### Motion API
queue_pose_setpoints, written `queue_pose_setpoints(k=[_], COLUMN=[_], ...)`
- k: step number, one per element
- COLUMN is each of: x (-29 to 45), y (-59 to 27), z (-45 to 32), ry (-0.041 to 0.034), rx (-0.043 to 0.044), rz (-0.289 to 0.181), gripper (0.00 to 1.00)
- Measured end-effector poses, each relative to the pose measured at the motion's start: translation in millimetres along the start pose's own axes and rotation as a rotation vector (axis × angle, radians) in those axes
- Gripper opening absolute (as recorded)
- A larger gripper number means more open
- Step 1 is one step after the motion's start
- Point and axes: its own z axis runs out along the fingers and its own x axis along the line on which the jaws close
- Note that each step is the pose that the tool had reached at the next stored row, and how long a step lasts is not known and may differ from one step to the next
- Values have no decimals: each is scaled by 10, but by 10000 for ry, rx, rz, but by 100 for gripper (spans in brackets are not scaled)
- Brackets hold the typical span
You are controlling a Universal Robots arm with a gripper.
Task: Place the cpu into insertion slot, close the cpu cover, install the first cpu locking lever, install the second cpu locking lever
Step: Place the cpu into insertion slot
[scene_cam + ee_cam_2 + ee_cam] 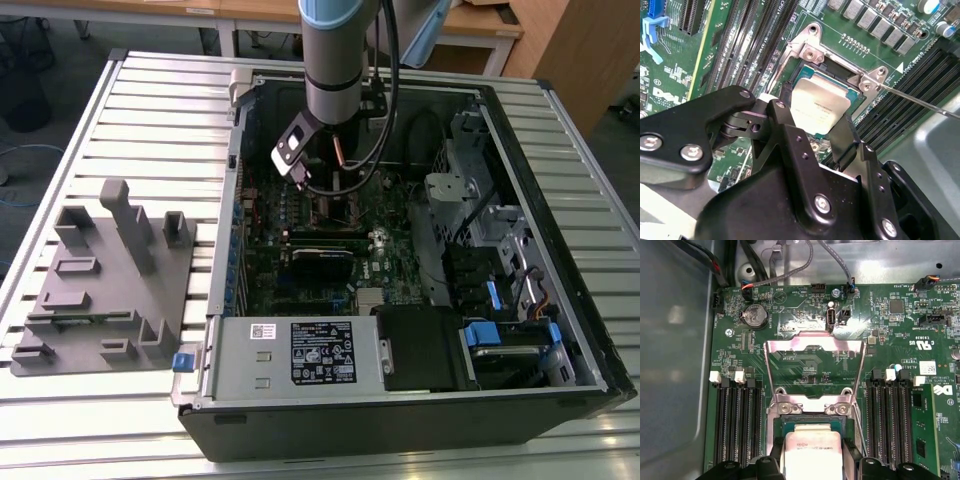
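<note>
While the cpu cover (812, 345) stands raised, the gripper (814, 112) clamps the cpu (821, 100) at the insertion slot (837, 75).

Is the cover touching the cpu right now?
Apart. The first wrist view shows the cover swung open, with board visible through its window, and the cpu lying uncovered.

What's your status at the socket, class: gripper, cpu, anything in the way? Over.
Gripper shut on the cpu; cpu down at the insertion slot; cpu cover open, tipped back off the slot.
</note>
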Motion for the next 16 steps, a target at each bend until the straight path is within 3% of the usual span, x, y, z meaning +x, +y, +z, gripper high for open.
queue_pose_setpoints(k=[16], x=[0], y=[-3], z=[18], ry=[4], rx=[-1], rz=[2], gripper=[54])
